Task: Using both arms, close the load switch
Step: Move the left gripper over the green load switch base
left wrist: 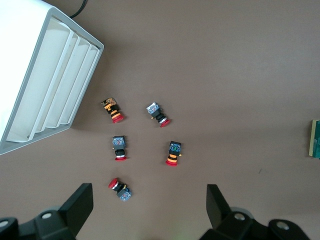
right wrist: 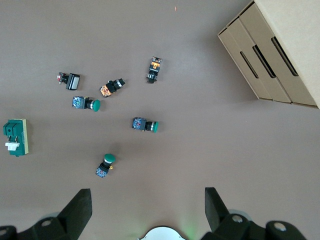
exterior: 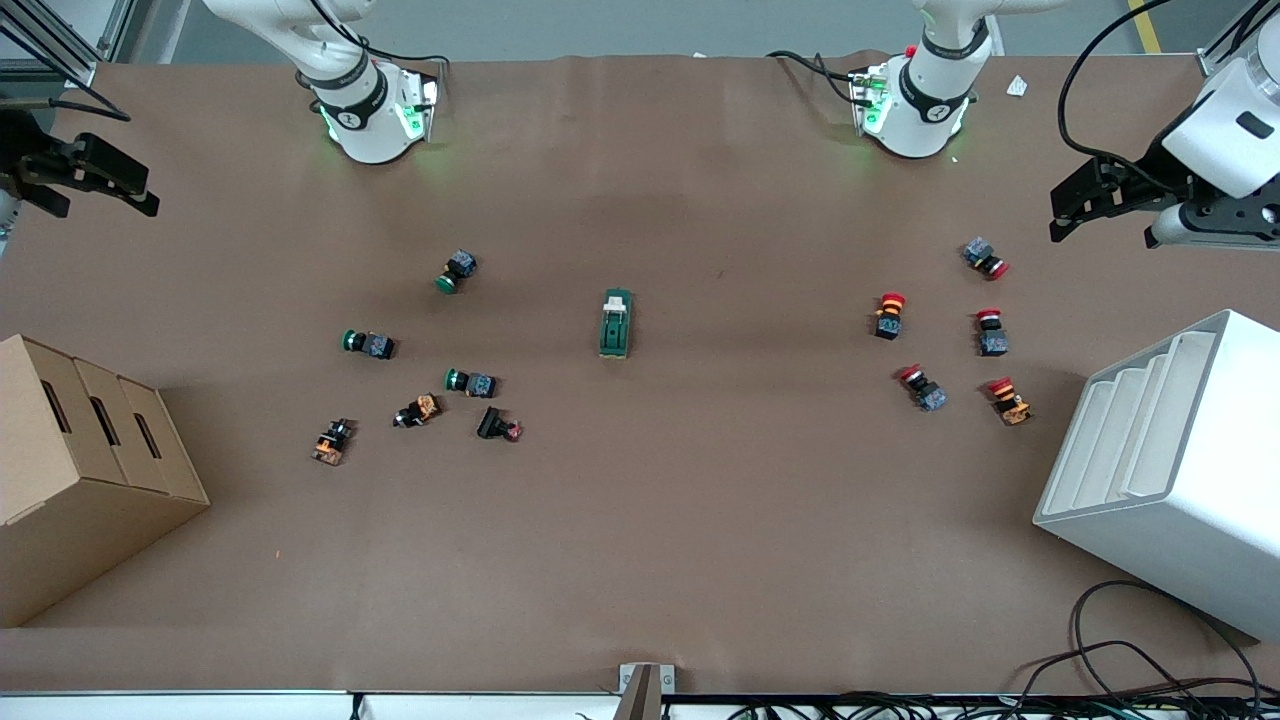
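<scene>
The load switch [exterior: 617, 324] is a dark-green block with a white lever piece at its end toward the arm bases. It lies alone at the middle of the table. It also shows in the right wrist view [right wrist: 15, 137] and, cut off at the edge, in the left wrist view [left wrist: 315, 139]. My left gripper [exterior: 1062, 212] hangs open and empty over the left arm's end of the table, its fingers [left wrist: 80, 206] spread wide. My right gripper [exterior: 140, 190] hangs open and empty over the right arm's end, its fingers [right wrist: 79, 209] spread wide. Both are well apart from the switch.
Several red-capped push-buttons [exterior: 890, 315] lie toward the left arm's end, beside a white slotted bin [exterior: 1170, 460]. Several green and orange push-buttons [exterior: 470, 382] lie toward the right arm's end, beside a cardboard box [exterior: 70, 470]. Cables lie at the table's near corner [exterior: 1150, 670].
</scene>
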Motion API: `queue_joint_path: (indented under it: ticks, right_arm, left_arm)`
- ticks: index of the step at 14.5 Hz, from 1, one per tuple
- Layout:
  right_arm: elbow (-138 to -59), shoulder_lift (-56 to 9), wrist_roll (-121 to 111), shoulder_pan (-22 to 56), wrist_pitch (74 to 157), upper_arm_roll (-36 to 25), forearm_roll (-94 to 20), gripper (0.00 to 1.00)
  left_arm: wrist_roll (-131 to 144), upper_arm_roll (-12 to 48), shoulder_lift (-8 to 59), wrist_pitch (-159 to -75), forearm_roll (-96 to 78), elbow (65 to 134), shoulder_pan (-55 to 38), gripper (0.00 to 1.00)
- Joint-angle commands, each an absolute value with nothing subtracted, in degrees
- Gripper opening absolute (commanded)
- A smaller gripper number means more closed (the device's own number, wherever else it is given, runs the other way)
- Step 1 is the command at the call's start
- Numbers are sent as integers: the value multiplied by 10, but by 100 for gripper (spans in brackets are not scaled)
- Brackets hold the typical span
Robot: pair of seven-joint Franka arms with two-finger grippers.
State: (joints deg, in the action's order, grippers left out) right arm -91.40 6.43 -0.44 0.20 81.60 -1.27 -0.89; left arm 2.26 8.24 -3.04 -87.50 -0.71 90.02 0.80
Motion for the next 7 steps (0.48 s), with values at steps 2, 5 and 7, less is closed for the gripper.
queue_joint_path:
  ticks: [2, 5, 7]
  right_arm:
    - [-926, 76, -1, 2, 821, -13, -9, 100]
    - [-926, 75, -2, 1, 823, -14, -9, 100]
    - [-926, 75, -2, -2, 822, -14, -10, 100]
  left_arm:
    - [18, 83, -26, -864, -15, 885, 11, 100]
    - [24, 83, -25, -864, -11, 885, 7, 100]
    - [27, 86, -18, -865, -15, 885, 3, 100]
